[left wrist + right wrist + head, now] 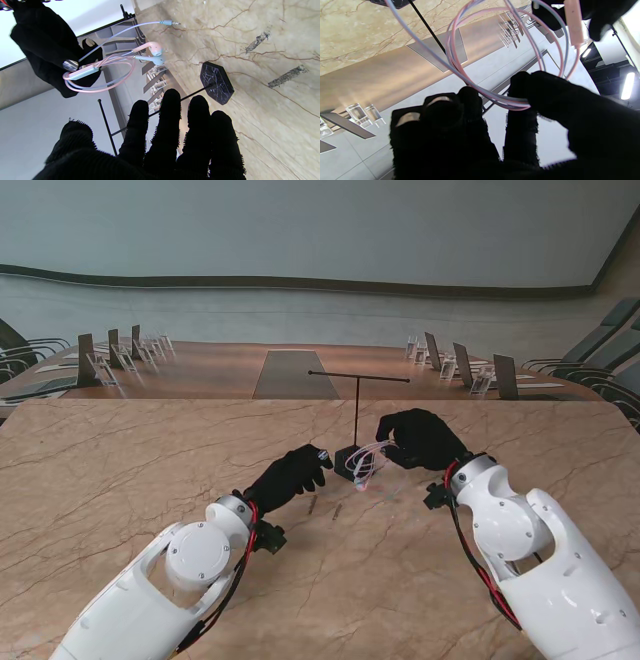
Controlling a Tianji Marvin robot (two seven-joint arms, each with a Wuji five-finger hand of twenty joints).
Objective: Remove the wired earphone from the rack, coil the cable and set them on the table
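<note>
Pink-and-blue cable: the wired earphone (150,53) hangs in loops from my right hand (422,438), off the rack (357,412) and clear of the marble worktop (120,470).
Right hand fingers (532,87): closed on the bundled loops — the coil passes between thumb and forefinger, and the inline remote (83,72) hangs clear of the glove.
Earbuds and plug: both buds and the jack plug (170,23) dangle free past the fingers, towards the rack's black base (217,82).
Left hand (288,477): fingers (172,117) straight and apart, holding nothing — just left of the base, well short of the cable.
Rack: upright, its crossbar bare.
</note>
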